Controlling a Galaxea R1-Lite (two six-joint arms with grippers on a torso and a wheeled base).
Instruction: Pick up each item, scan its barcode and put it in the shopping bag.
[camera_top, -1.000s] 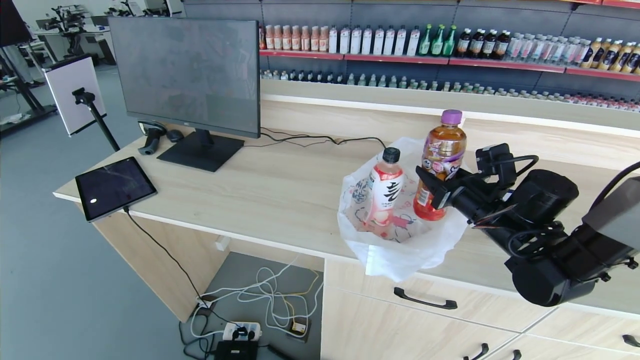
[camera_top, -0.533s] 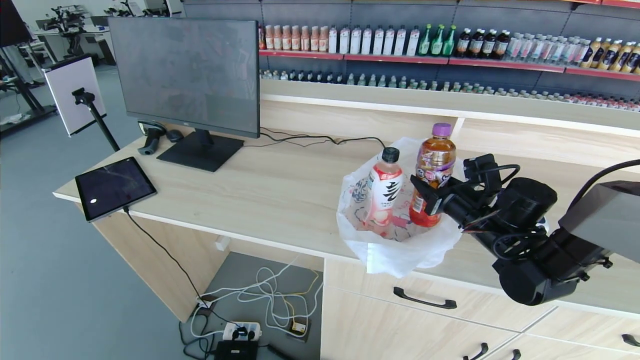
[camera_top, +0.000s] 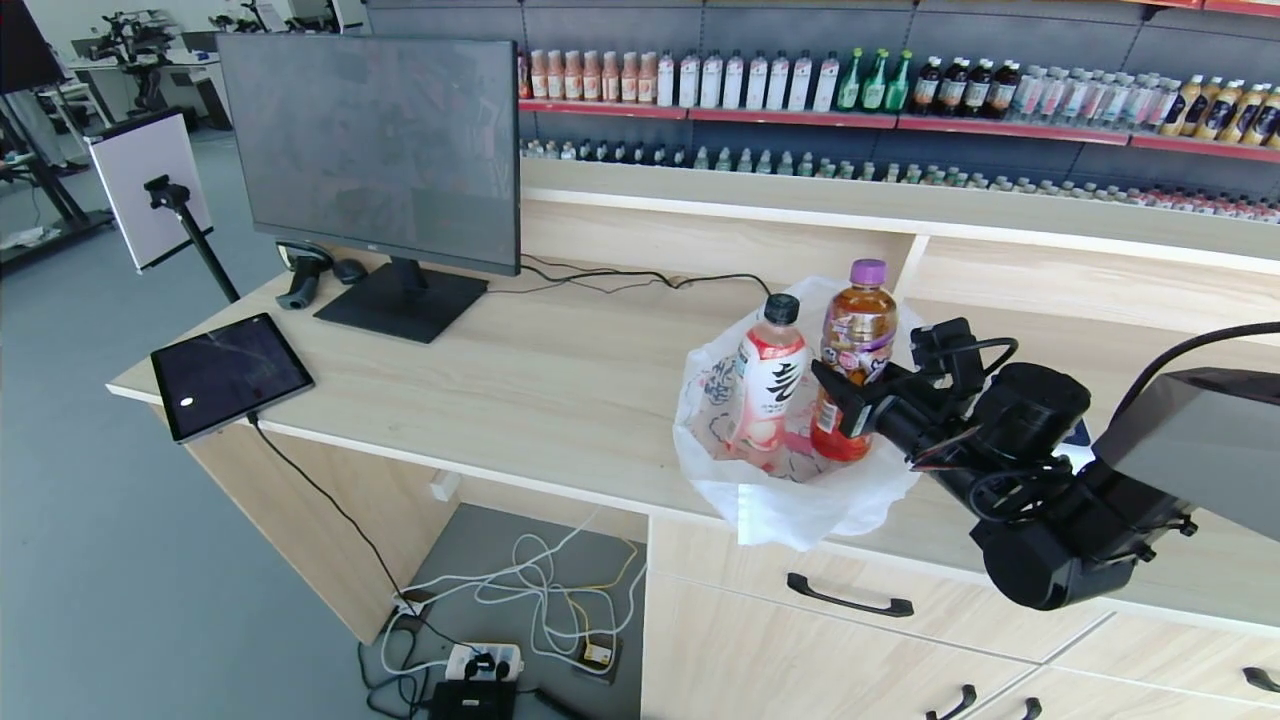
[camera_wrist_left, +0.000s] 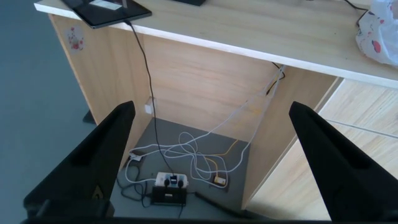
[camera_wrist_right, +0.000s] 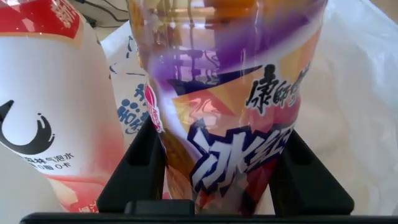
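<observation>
Orange bottle (camera_top: 858, 335) tight in right hand (camera_top: 848, 392)

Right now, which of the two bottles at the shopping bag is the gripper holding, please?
The purple-capped amber bottle: the right gripper is shut on it, while the black-capped pink-and-white bottle stands free beside it.

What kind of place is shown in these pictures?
Probably a shop checkout, perhaps a mock one: shelves of drink bottles line the back wall, a monitor stands on the wooden counter, and the right tool holds a purple-capped bottle in a shopping bag.
</observation>
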